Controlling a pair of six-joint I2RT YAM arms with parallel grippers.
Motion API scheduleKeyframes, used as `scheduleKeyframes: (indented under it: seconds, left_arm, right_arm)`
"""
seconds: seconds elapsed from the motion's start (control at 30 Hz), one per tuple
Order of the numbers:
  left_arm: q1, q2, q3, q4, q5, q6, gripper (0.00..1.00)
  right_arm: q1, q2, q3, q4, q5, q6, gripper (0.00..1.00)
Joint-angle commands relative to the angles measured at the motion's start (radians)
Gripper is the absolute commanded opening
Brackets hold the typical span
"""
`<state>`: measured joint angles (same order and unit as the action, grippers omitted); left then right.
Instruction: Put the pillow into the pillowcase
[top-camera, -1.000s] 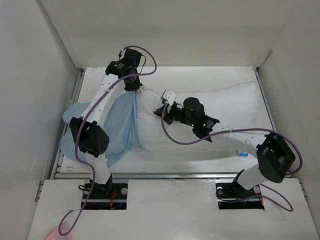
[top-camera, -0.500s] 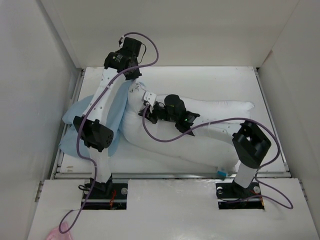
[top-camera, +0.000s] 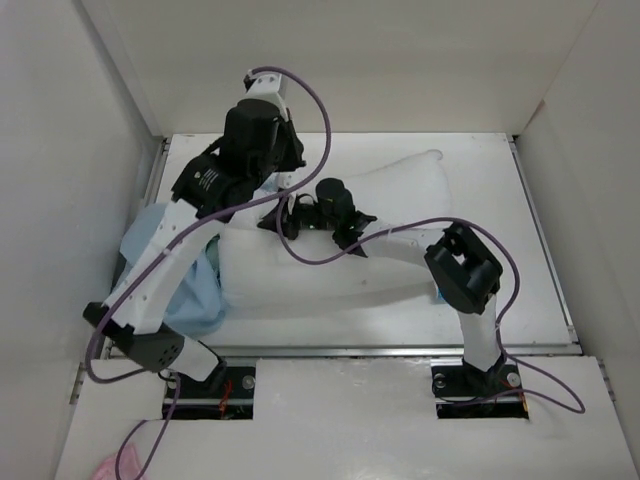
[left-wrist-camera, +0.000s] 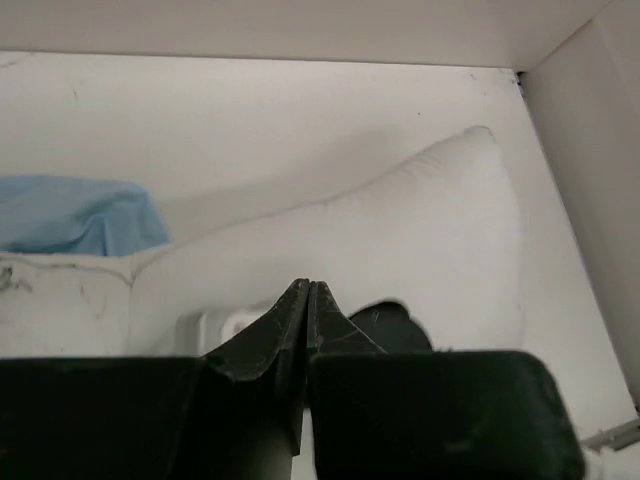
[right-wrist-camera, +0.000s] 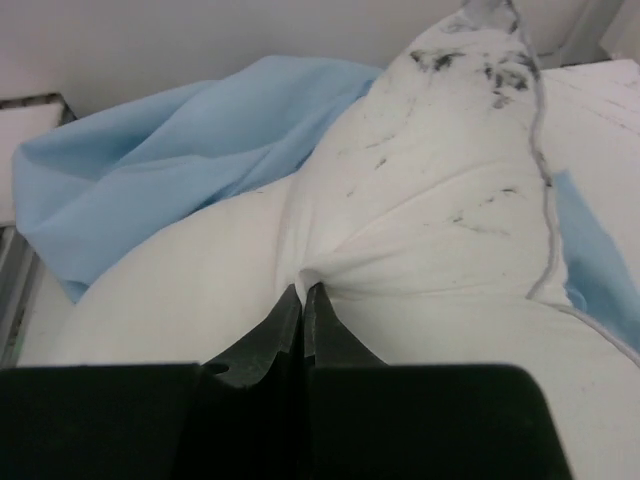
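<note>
The white pillow (top-camera: 380, 215) lies slantwise across the table, one corner at the back right and its left end against the pillowcase. The light blue pillowcase (top-camera: 195, 295) is bunched at the left, partly under my left arm. My right gripper (top-camera: 270, 218) is shut on a pinch of the pillow's fabric near its left end; in the right wrist view the gripper (right-wrist-camera: 305, 287) puckers the pillow (right-wrist-camera: 420, 230), with the pillowcase (right-wrist-camera: 190, 150) behind it. My left gripper (top-camera: 283, 178) is shut with nothing between its jaws and hovers above the pillow (left-wrist-camera: 400, 240); its tips (left-wrist-camera: 305, 286) show in the left wrist view.
White enclosure walls (top-camera: 80, 150) stand close on the left, back and right. A metal rail (top-camera: 350, 350) runs along the table's front edge. Purple cables loop over both arms. The bare white table (top-camera: 520, 280) shows at the right. A pink object (top-camera: 112, 466) lies at the bottom left.
My right gripper has pulled the pillow's end left toward the pillowcase and the pillow has swung round. My left arm has risen and swung right, away from the pillowcase's mouth.
</note>
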<state>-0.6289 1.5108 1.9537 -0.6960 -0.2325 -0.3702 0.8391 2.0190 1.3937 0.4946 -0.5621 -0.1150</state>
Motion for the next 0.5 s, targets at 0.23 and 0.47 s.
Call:
scheduleKeyframes:
  seconds: [0.23, 0.47]
  left_arm:
    - [-0.003, -0.204, -0.364, -0.06, -0.177, -0.236, 0.39]
    - [0.075, -0.278, -0.605, -0.069, -0.159, -0.348, 0.63]
  right_arm:
    - [-0.239, -0.135, -0.226, -0.186, 0.336, 0.267, 0.0]
    - [-0.452, -0.259, -0.252, -0.371, 0.528, 0.298, 0.0]
